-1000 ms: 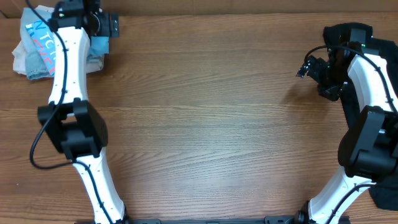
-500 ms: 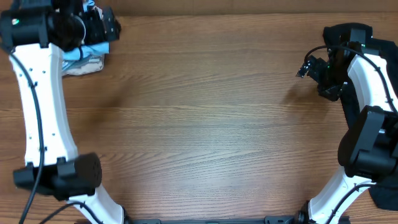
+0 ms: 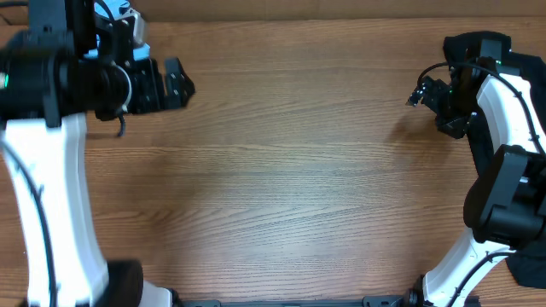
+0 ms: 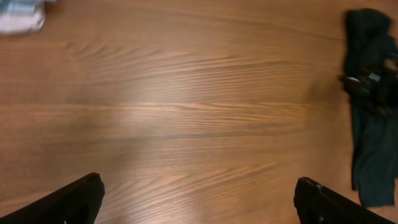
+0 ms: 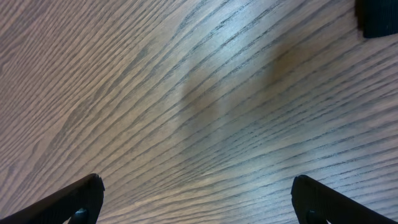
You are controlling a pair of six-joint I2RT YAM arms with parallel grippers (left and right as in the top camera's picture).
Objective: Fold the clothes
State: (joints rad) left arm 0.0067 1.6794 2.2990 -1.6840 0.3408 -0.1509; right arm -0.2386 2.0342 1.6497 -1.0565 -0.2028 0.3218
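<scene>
I see the brown wooden table (image 3: 290, 170) bare across its whole middle, so a gripper can pass there freely from left to right. At the far left corner lies the crumpled light blue and white cloth (image 4: 18, 14). The white and black left arm (image 3: 43, 188) stands over it and blocks the left edge. On the right, the black shirt (image 4: 373, 162) lies in a long strip along the edge, partly under the white and black right arm (image 3: 512, 102). Between the wide-apart fingers of the left gripper (image 4: 199, 202) and of the right gripper (image 5: 196, 199) I see only wood.

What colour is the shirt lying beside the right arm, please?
The shirt is black, clearest in the left wrist view.
</scene>
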